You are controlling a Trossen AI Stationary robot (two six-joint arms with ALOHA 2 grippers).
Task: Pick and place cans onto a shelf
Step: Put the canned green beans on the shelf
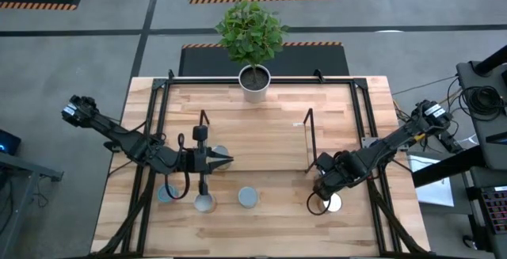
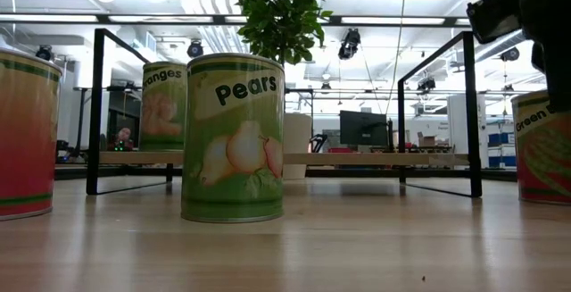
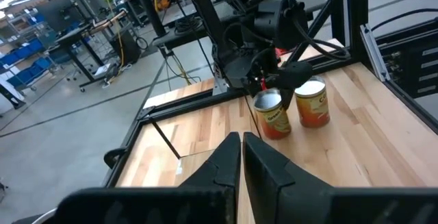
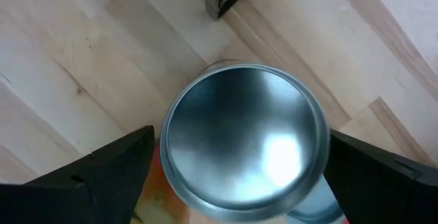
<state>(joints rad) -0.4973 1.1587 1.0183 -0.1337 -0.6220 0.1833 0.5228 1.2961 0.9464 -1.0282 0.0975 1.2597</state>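
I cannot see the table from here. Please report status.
Right gripper open, straddling a can beside the shelf. Left gripper shut, empty, above shelf board. Nothing blocking.

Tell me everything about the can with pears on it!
The pears can is a short round tin with a green label, the word "Pears" in dark letters and yellow pears pictured below. It has silvery rims top and bottom. It stands upright on the wooden table, in front of the shelf, with other cans off to each side. No gripper touches it in the low view.
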